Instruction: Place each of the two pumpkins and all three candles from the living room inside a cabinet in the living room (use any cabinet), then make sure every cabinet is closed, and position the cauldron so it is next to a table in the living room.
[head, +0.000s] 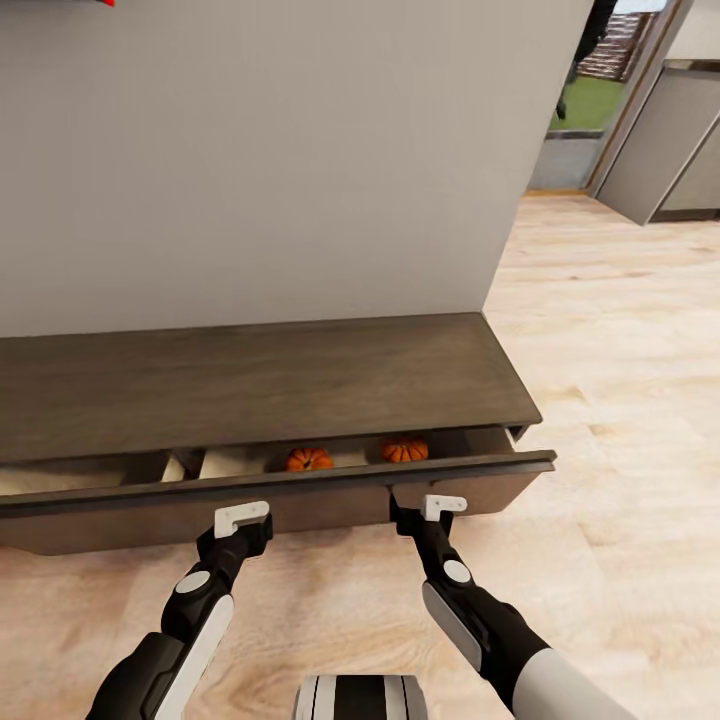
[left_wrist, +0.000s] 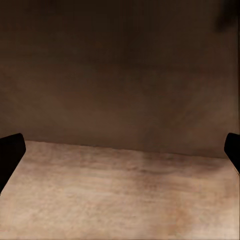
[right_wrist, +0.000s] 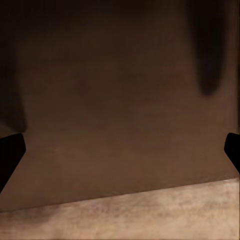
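Note:
The cabinet (head: 250, 380) is a long, low dark-brown unit against the wall. Both its drawers stand partly pulled out, showing pale insides. Two orange pumpkins (head: 309, 459) (head: 404, 450) lie in the right drawer, just behind its front panel (head: 330, 505). My left gripper (head: 243, 518) and right gripper (head: 437, 506) are both close up to that panel, low by the floor. In each wrist view the dark panel (left_wrist: 120, 75) (right_wrist: 120, 100) fills the space ahead, with the fingertips wide apart and nothing between them. Left gripper (left_wrist: 120, 150) and right gripper (right_wrist: 120, 150) are open. Candles and cauldron are out of view.
A plain grey wall (head: 280, 150) rises behind the cabinet. Light wood floor (head: 620, 380) stretches to the right toward a doorway (head: 585, 100) and grey kitchen units (head: 670, 150). My base (head: 360, 697) shows at the bottom edge.

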